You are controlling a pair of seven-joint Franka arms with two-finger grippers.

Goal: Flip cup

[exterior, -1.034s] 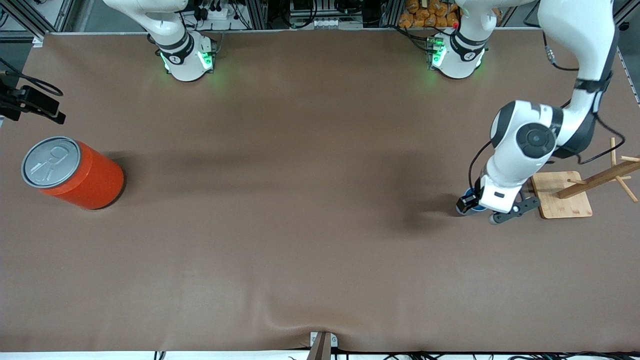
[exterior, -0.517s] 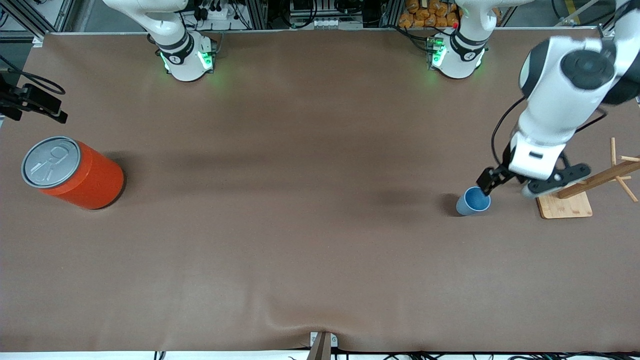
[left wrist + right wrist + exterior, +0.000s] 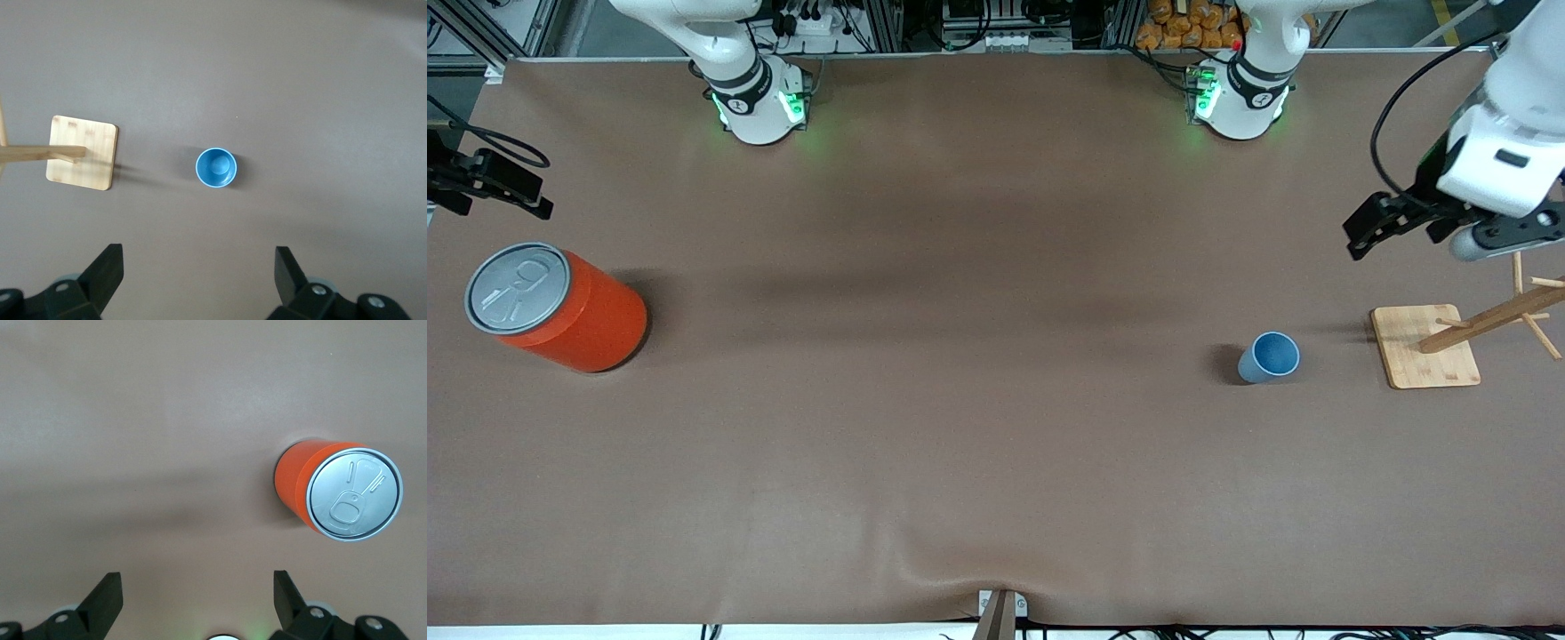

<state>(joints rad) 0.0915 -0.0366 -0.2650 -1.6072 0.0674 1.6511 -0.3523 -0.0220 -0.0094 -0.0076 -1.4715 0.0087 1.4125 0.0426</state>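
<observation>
The light-blue cup (image 3: 1270, 356) stands upright on the brown table with its open rim up, toward the left arm's end. The left wrist view looks straight down into the cup (image 3: 216, 167). My left gripper (image 3: 1412, 236) is open and empty, raised high over bare table next to the wooden stand and well apart from the cup; its fingers (image 3: 107, 270) spread wide in the left wrist view. My right gripper (image 3: 198, 595) is open and empty, held high over the table near the orange can, and waits.
A large orange can (image 3: 560, 305) with a grey pull-tab lid stands toward the right arm's end; it also shows in the right wrist view (image 3: 340, 493). A wooden peg stand on a square base (image 3: 1424, 346) sits beside the cup.
My left gripper was down at the cup, then let it go, rose and drew away toward the robots' side of the table. The cup stays upright. The right arm barely moved.
</observation>
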